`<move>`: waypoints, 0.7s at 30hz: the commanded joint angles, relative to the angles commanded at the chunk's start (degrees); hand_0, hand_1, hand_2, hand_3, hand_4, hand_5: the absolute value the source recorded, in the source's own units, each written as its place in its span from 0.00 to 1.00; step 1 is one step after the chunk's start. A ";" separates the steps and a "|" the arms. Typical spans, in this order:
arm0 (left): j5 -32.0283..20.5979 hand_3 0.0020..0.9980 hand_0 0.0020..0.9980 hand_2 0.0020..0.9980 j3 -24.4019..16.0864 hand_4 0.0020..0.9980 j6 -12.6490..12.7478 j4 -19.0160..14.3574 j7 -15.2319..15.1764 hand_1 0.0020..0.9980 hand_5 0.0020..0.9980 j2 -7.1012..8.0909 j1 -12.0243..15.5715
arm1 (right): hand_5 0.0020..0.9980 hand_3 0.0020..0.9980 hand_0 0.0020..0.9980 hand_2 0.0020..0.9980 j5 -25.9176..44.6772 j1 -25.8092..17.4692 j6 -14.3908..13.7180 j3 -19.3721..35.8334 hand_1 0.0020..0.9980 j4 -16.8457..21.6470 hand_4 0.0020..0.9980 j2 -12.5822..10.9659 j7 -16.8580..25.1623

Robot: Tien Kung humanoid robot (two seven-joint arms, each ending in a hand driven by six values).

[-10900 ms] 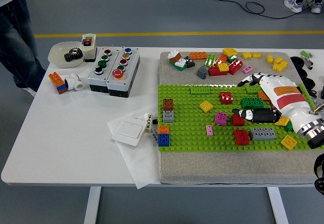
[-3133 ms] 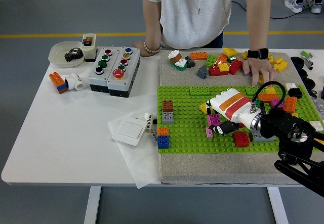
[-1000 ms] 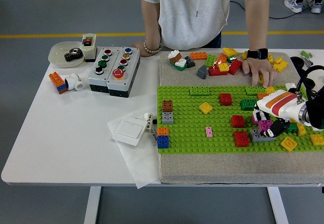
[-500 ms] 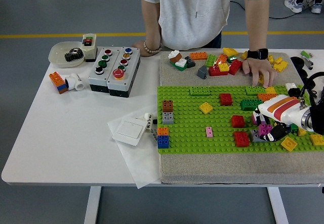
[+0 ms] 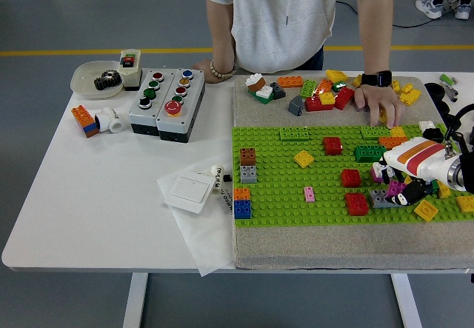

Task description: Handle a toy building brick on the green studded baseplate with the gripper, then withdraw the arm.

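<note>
The green studded baseplate (image 5: 289,183) lies on a grey mat and carries several bricks. My right hand (image 5: 398,187), white with an orange stripe and black fingers, comes in from the right edge, low over the plate's right part. Its fingers are shut on a magenta brick (image 5: 395,189), which sits at or just above a grey brick (image 5: 380,199). A red brick (image 5: 356,203) lies just left of it and a yellow brick (image 5: 426,209) just right. The left arm is out of view.
A person stands at the far side, one hand (image 5: 215,69) on the table, the other hand (image 5: 374,104) among loose bricks (image 5: 318,91) behind the plate. Button boxes (image 5: 167,102), a bowl with a gear (image 5: 96,80) and a white switch (image 5: 185,189) lie to the left.
My right hand carried the magenta brick a little to the right and down, toward the grey brick. The baseplate shifted slightly to the right. The person's hands stayed put.
</note>
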 joint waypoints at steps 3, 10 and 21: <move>-0.18 0.60 0.75 0.79 0.09 0.63 0.05 0.02 -0.08 0.75 0.65 0.01 -0.09 | 0.00 0.49 0.28 0.40 -0.25 0.33 0.01 -0.34 0.30 0.21 0.79 -0.40 0.21; -0.58 0.60 0.75 0.79 0.30 0.63 0.21 0.06 -0.29 0.75 0.65 0.02 -0.31 | 0.00 0.49 0.27 0.40 -1.47 1.33 0.32 -2.20 0.30 0.51 0.79 -1.52 1.35; -0.46 0.60 0.75 0.79 0.30 0.63 0.21 0.06 -0.31 0.75 0.65 0.02 -0.40 | 0.00 0.49 0.28 0.40 -1.41 1.16 -0.53 -2.66 0.30 -0.46 0.79 -1.06 2.04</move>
